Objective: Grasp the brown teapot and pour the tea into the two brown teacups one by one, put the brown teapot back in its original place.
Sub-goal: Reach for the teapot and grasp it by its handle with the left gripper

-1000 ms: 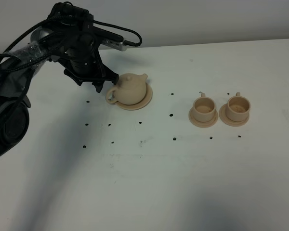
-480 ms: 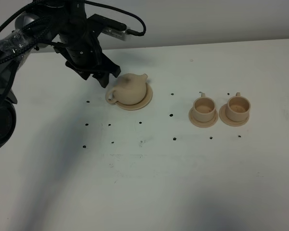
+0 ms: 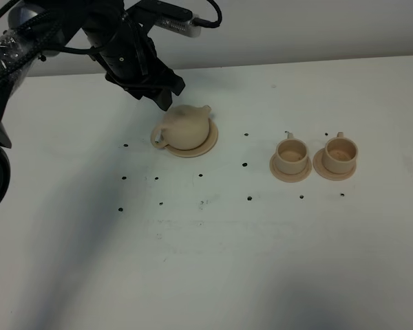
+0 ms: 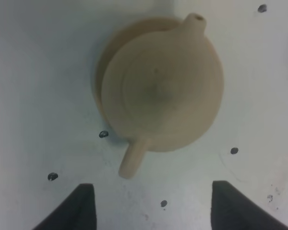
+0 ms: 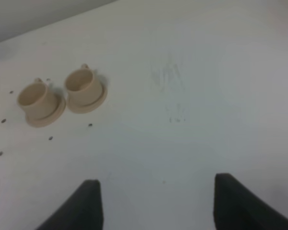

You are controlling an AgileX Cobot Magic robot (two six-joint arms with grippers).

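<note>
The left gripper (image 4: 156, 211) is up in the air now. A second ago it sat low at the handle side of the brown teapot (image 3: 186, 127). It has since climbed and swung toward the bench's far edge, so it now hangs just above and behind the pot. Its jaws are spread wide with nothing between them, and the wrist camera looks almost straight down on the lid.

The teapot has not budged through any of this. It stands upright on the large saucer (image 3: 210, 143), in the far left part of the bench (image 3: 261, 247), with its spout toward the cups and its handle toward the left edge. From the wrist, that handle points back into the gap between the open fingers.

The two brown teacups (image 3: 291, 152) are where they were, side by side on their small saucers, right of the middle and well apart from the pot. We can't tell whether there's tea in them.

The pot is on its place and unheld, so we read the rise as either a fresh line-up or a retreat. The right gripper (image 5: 153, 206) hovers over bare bench with its fingers parted and empty.
</note>
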